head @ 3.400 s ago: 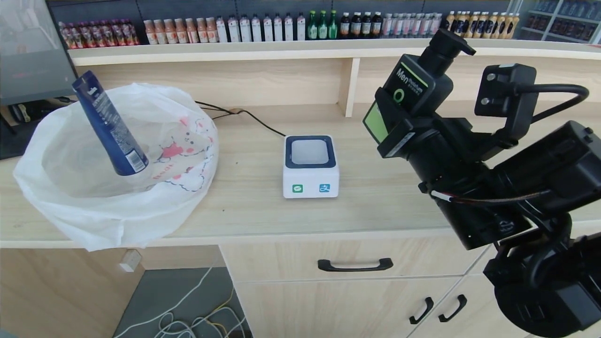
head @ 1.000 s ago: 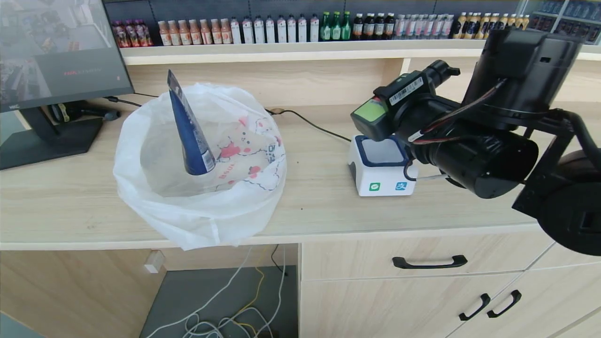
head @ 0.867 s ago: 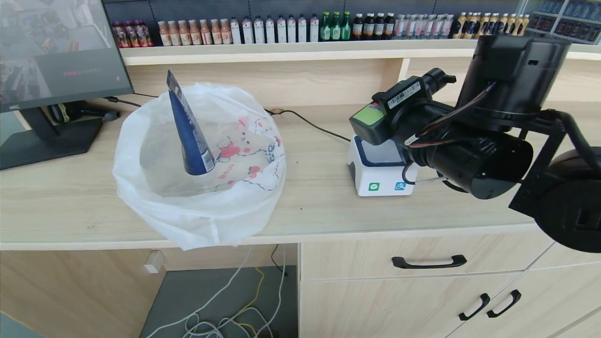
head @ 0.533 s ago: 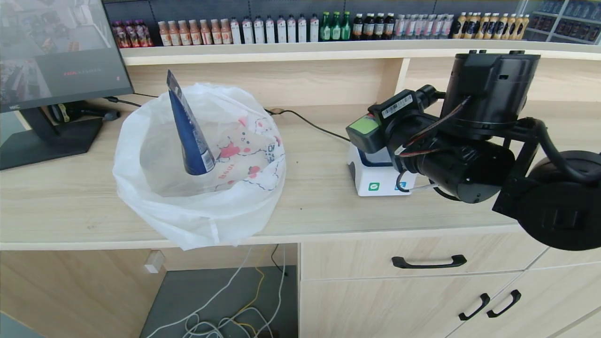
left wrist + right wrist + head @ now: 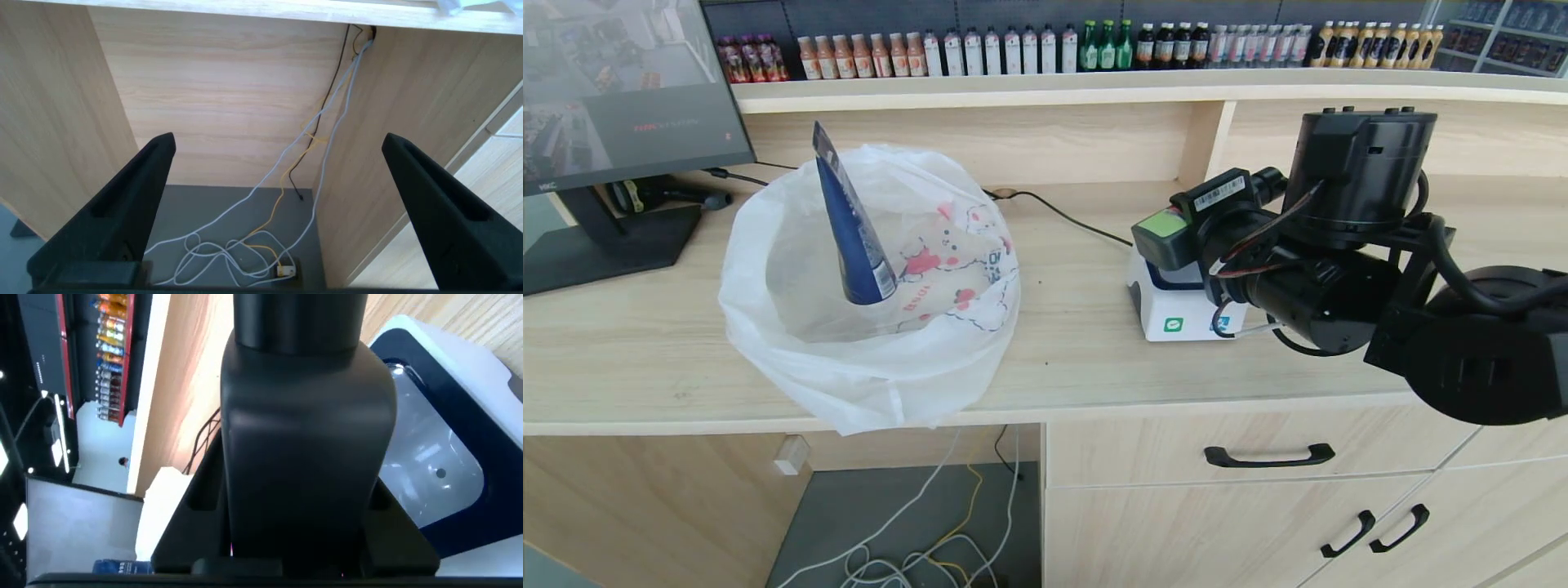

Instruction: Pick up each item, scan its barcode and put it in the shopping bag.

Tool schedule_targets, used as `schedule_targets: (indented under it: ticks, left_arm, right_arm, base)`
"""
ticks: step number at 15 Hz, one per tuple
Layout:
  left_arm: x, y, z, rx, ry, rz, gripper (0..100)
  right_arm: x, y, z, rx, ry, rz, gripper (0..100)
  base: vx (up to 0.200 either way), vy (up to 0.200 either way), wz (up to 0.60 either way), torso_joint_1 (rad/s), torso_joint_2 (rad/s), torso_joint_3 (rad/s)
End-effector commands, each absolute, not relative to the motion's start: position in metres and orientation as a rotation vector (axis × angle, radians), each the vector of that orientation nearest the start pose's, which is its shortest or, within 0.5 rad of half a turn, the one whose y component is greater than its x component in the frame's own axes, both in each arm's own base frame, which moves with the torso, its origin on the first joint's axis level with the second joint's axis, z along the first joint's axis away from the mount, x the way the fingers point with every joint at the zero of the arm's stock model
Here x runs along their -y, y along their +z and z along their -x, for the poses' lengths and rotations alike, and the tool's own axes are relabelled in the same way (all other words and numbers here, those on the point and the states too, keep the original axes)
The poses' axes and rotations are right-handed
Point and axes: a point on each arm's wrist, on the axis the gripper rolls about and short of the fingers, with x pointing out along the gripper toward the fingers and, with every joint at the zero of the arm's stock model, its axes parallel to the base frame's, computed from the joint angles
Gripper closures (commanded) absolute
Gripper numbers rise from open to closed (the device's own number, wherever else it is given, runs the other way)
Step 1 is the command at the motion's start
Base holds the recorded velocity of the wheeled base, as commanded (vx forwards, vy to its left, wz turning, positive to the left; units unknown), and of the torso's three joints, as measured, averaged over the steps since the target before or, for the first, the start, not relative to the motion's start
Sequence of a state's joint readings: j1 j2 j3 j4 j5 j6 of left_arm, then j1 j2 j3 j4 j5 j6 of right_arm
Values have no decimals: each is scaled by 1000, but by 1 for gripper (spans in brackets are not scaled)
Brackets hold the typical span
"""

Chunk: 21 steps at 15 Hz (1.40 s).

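1. The bottle (image 5: 1201, 208) lies nearly level in the right gripper (image 5: 1232, 245), just above the scanner (image 5: 1176, 314) on the counter (image 5: 1078, 359). Its long axis runs across from the robot's left to its right, slanting a little away.
2. The end with the green patch points toward the bag (image 5: 866, 359); the pump end points right and toward the back wall. A barcode sticker on the bottle faces up.
3. The right gripper's fingers are mostly hidden by the bottle and wrist, but they seem pressed against the bottle's sides.
4. In the right wrist view the bottle (image 5: 302, 457) covers part of the scanner (image 5: 433, 449). I cannot tell whether the two touch.
5. A tube (image 5: 849, 229) stands tilted in the bag, its lower end in plain view inside the open mouth.
6. The left gripper (image 5: 278, 204) hangs below the counter, fingers spread and empty, with cables (image 5: 245, 245) on the floor beneath.
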<state>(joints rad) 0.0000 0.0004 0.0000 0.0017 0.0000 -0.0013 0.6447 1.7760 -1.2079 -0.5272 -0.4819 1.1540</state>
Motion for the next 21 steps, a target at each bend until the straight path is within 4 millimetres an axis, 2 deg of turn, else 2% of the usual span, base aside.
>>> schedule_targets:
  ticks: [1, 7, 21]
  left_arm:
    - [0, 75, 23, -2, 0, 2, 0]
    - [0, 75, 23, -2, 0, 2, 0]
    - [0, 75, 23, -2, 0, 2, 0]
  right_arm:
    - [-201, 258, -285, -127, 118, -1143, 100]
    - [-194, 249, -288, -138, 85, -1136, 100]
    - [-191, 246, -287, -142, 70, -1144, 100]
  base:
    - [0, 0, 0, 0, 0, 0]
    - [0, 0, 0, 0, 0, 0]
    - [0, 0, 0, 0, 0, 0]
